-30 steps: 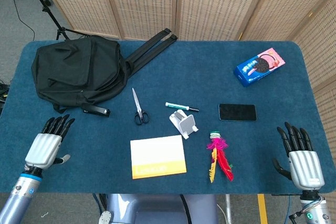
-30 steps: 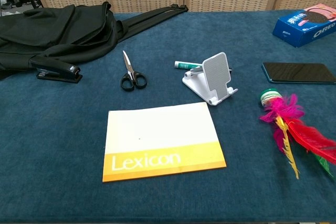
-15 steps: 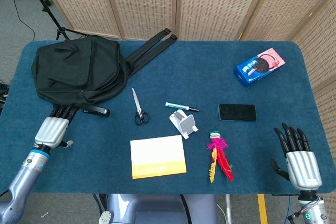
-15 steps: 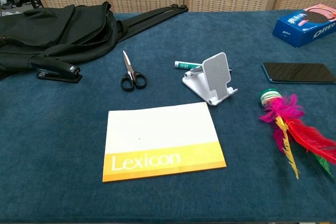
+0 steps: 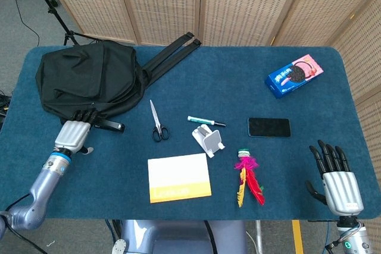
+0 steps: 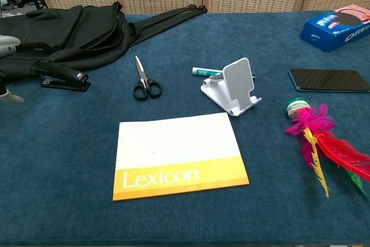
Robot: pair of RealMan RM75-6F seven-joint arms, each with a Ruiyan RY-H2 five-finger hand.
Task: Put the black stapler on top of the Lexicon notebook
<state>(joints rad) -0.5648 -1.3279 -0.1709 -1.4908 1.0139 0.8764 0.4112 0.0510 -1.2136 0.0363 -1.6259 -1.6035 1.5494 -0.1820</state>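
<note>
The black stapler [image 5: 109, 125] [image 6: 62, 77] lies flat on the blue table, just in front of the black backpack. The white and orange Lexicon notebook [image 5: 179, 177] [image 6: 177, 154] lies near the front edge, right of the stapler. My left hand [image 5: 74, 132] [image 6: 8, 62] hovers just left of the stapler, fingers stretched toward the backpack, holding nothing. At the front right corner my right hand [image 5: 337, 175] hovers with its fingers spread, nothing in it.
A black backpack [image 5: 89, 82] fills the back left. Scissors [image 5: 157, 122], a green marker [image 5: 204, 121] and a white phone stand [image 5: 209, 139] lie mid-table. A phone [image 5: 269, 127], an Oreo box [image 5: 294, 76] and a feather shuttlecock [image 5: 248, 178] sit to the right.
My left hand has moved forward and to the right, from the front left edge up to the stapler's left end. The right hand has drifted slightly to the left.
</note>
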